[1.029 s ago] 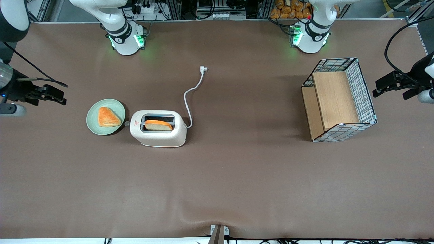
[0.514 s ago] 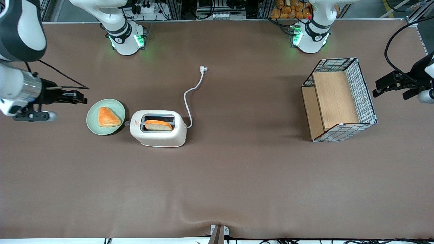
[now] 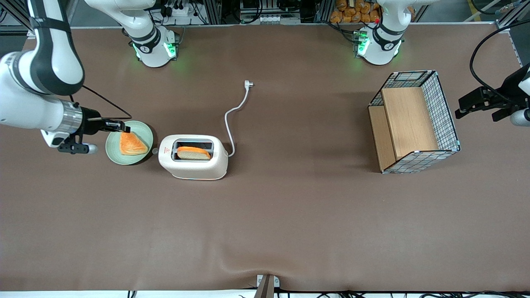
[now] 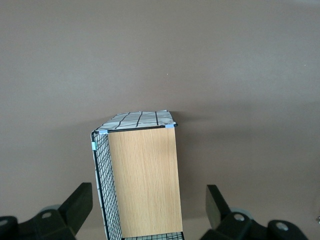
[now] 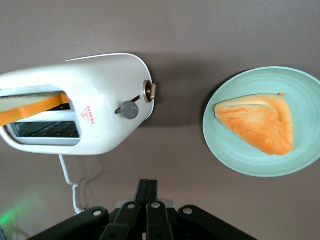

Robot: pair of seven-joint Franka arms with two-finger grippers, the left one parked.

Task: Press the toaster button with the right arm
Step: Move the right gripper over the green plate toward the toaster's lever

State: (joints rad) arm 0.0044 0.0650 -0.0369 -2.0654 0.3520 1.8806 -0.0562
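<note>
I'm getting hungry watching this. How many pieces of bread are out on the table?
2. One slice stands in the toaster slot nearer the front camera. One triangular piece lies on the green plate beside the toaster, under the closed gripper. The other slot looks empty.

A green plate (image 3: 112, 151) carries a triangular pastry (image 3: 131, 143); a wire basket (image 3: 447, 111) lies toward the parked arm's end of the brown counter (image 3: 290, 223).

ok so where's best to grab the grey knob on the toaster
Probably the round grey knob head itself, coming from the plate end: it sticks out of the toaster's short end there, with a brown knob close beside it. The gripper, jaws shut, hovers over the plate and would need opening.
</note>
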